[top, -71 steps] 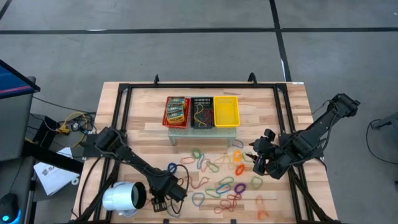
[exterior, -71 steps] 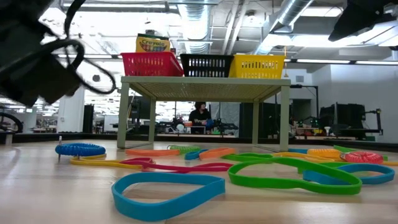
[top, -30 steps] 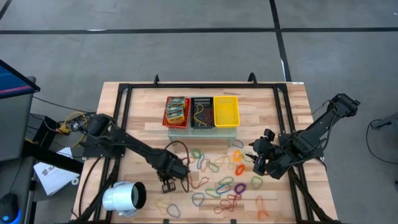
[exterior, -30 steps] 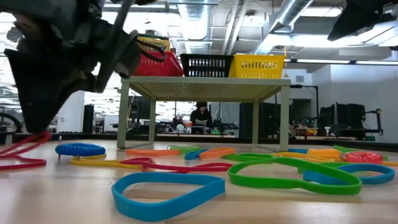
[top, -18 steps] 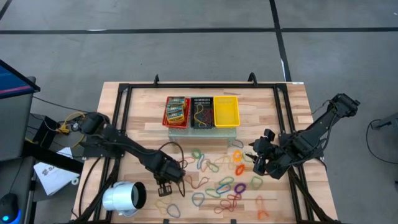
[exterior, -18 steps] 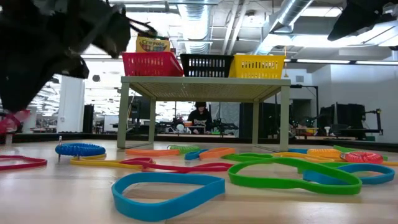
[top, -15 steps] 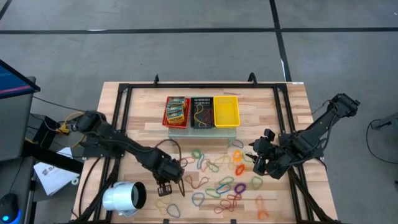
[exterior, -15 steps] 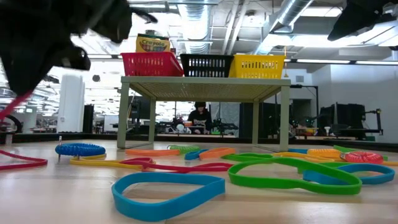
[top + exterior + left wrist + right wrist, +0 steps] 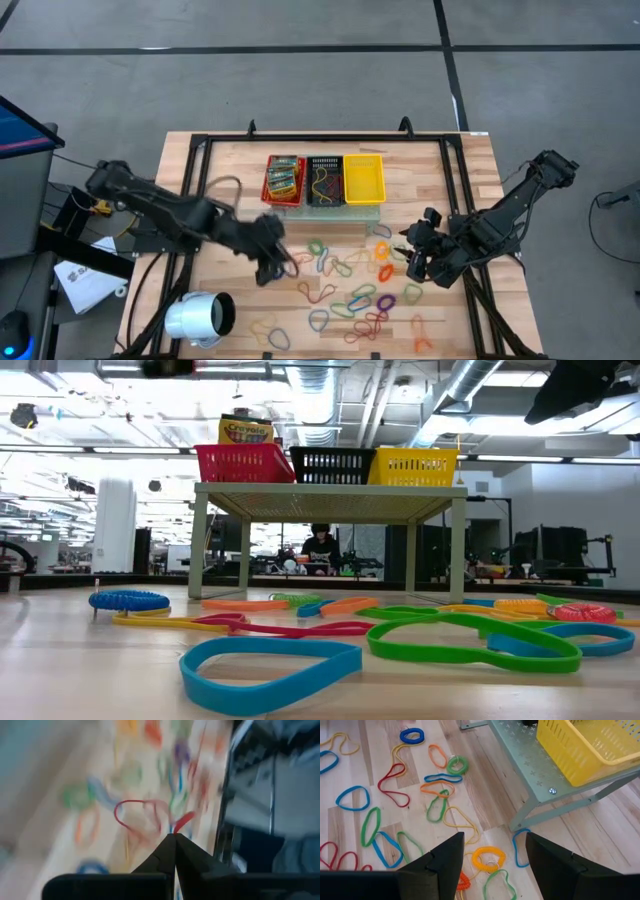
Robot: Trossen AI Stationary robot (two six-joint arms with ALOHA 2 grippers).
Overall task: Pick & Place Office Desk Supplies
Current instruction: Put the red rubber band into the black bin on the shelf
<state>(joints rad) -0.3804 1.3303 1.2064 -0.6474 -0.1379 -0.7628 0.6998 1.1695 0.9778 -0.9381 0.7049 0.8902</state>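
A: Table of pale wood carries many thin rubber-band loops in red, orange, yellow, green, blue and purple. Where do they lie?

B: Most lie spread on the boards in the middle and toward the near edge, in front of a small grey-green stand. In the low view a blue loop and a green loop lie nearest to the camera.

A: What is on the stand?

B: Three mesh baskets side by side: a red basket on the left, a black basket in the middle, a yellow basket on the right. Small green-yellow printed packets fill the red one, and a few bands lie in the black one.

A: And the left gripper?

B: It is above the table, left of the loops and near the stand. Its dark fingers are pressed together, and a thin red rubber band hangs from the tips, as the left wrist view shows.

A: The right gripper?

B: It waits at the right side of the loops. Its fingers stand wide apart and hold nothing.

A: Anything else?

B: A large white cylinder with a dark opening lies at the near left corner. A person sits far behind the table.
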